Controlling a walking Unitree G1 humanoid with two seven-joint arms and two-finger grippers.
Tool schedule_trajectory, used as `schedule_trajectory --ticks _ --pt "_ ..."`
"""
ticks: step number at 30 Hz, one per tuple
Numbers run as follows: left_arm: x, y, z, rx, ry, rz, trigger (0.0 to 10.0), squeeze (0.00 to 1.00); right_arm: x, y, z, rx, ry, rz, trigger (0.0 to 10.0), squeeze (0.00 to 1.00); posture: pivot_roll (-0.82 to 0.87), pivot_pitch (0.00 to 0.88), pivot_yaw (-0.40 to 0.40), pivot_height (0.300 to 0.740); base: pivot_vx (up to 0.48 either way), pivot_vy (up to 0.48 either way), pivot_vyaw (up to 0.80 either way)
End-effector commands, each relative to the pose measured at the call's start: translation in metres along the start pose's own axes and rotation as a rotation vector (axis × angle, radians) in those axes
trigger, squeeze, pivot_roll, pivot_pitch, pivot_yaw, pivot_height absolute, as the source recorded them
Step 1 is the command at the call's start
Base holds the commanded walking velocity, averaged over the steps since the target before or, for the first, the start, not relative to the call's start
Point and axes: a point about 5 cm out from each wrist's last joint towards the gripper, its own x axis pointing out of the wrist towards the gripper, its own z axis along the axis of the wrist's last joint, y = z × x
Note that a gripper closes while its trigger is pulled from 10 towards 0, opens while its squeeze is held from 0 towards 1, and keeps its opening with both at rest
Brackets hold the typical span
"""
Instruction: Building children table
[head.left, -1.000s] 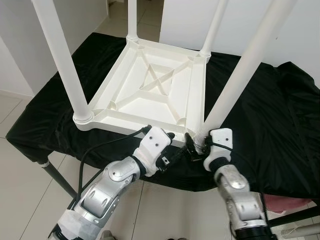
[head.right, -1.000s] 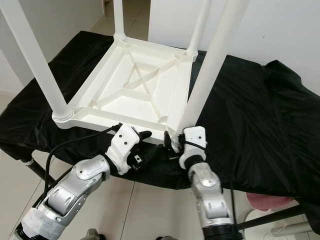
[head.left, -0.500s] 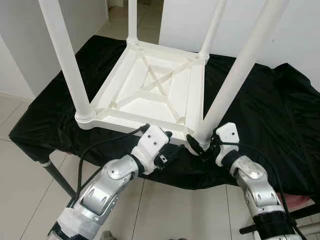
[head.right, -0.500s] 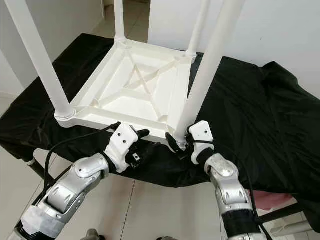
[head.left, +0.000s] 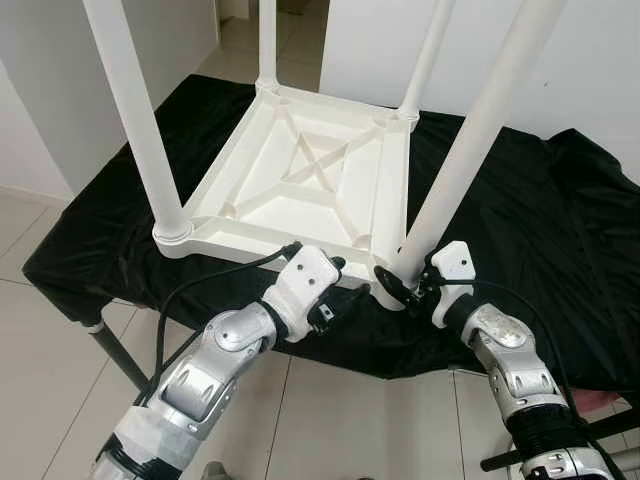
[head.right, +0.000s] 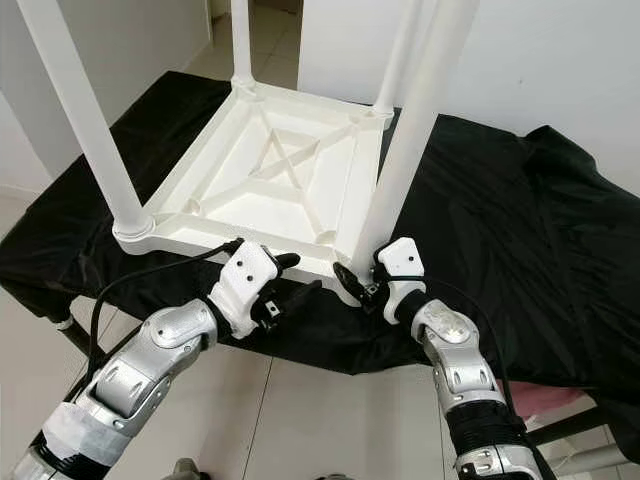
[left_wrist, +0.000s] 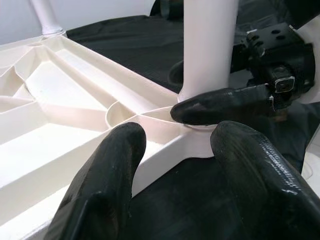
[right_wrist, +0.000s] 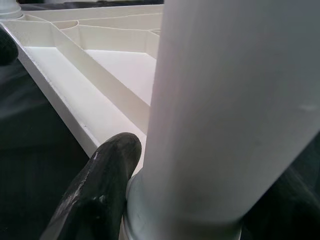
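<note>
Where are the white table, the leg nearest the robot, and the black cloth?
white table (head.left: 300, 190): left eye view, ribbed underside of the upturned top.
nearest leg (head.left: 470, 150): left eye view, middle of its shaft.
black cloth (head.left: 540, 230): left eye view, bare stretch right of the table.

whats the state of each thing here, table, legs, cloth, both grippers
children's table: upside down on the cloth, underside ribs up
table legs: four, upright in the corner sockets
near right leg: base gripped by the right gripper
black cloth: draped, wrinkled
left gripper: open, at the table's near corner
right gripper: shut on the near right leg
</note>
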Motion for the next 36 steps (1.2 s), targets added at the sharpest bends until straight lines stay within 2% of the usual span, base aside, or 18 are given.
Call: schedule_trajectory --ticks 1,2,3,4,5,10,13,14,19,22,25,28,31,36 --pt "0.001 -0.005 0.002 0.014 -0.01 -0.09 10.0 0.0 -0.003 0.001 -0.009 0.03 0.026 -0.01 0.0 0.0 0.03 0.053 -0.071 0.74 0.0 0.0 0.0" --pt "0.0 -0.004 0.002 0.013 -0.008 -0.089 10.0 0.0 -0.003 0.001 -0.009 0.038 0.018 -0.017 0.4 0.0 0.03 0.055 -0.07 0.74 0.0 0.0 0.0" --pt "0.0 -0.005 0.002 0.013 -0.008 -0.089 10.0 0.0 -0.004 0.0 -0.009 0.037 0.017 -0.03 6.9 0.0 0.03 0.057 -0.069 0.74 0.0 0.0 0.0" --pt "0.0 -0.005 0.002 0.013 -0.008 -0.089 10.0 0.0 -0.004 0.0 -0.009 0.037 0.017 -0.03 6.9 0.0 0.03 0.057 -0.069 0.74 0.0 0.0 0.0" --pt "0.001 -0.004 0.002 0.012 -0.009 -0.089 10.0 0.0 -0.004 -0.001 -0.009 0.034 0.016 -0.044 10.0 0.0 0.02 0.063 -0.069 0.74 0.0 0.0 0.0" --pt "0.001 -0.004 0.002 0.012 -0.01 -0.088 10.0 0.0 -0.004 -0.001 -0.008 0.041 0.009 -0.055 10.0 0.0 0.02 0.066 -0.067 0.74 0.0 0.0 0.0" --pt "0.001 -0.004 0.002 0.011 -0.009 -0.085 10.0 0.0 -0.005 0.0 -0.006 0.046 0.0 -0.11 10.0 0.0 0.01 0.074 -0.069 0.74 0.0 0.0 0.0" --pt "0.0 -0.004 0.002 0.008 -0.01 -0.083 10.0 0.0 -0.004 0.003 -0.004 0.057 -0.01 -0.183 10.0 0.0 0.01 0.082 -0.07 0.74 0.0 0.0 0.0" --pt "0.0 -0.003 0.002 0.007 -0.011 -0.082 10.0 0.0 -0.004 0.004 -0.004 0.058 -0.011 -0.202 10.0 0.0 0.01 0.082 -0.07 0.74 0.0 0.0 0.0" --pt "0.0 -0.004 0.002 0.001 -0.01 -0.075 10.0 0.0 -0.002 0.013 -0.004 0.107 -0.005 -0.336 10.0 0.0 0.02 0.096 -0.073 0.74 0.0 0.0 0.0" --pt "0.0 -0.004 0.002 0.001 -0.01 -0.075 10.0 0.0 -0.002 0.013 -0.004 0.107 -0.005 -0.336 10.0 0.0 0.02 0.096 -0.073 0.74 0.0 0.0 0.0" --pt "-0.001 -0.004 0.002 -0.007 -0.011 -0.065 10.0 0.0 0.008 0.039 0.0 0.224 -0.027 -0.518 10.0 0.0 0.02 0.1 -0.075 0.74 0.0 0.0 0.0" --pt "-0.001 -0.004 0.003 -0.01 -0.014 -0.062 10.0 0.0 0.014 0.047 0.004 0.259 -0.039 -0.552 10.0 0.0 0.02 0.101 -0.07 0.74 0.0 0.0 0.0" --pt "0.0 -0.004 0.003 -0.014 -0.017 -0.062 10.0 0.0 0.017 0.053 0.008 0.241 -0.049 -0.525 10.0 0.0 0.01 0.102 -0.065 0.74 0.0 0.0 0.0"
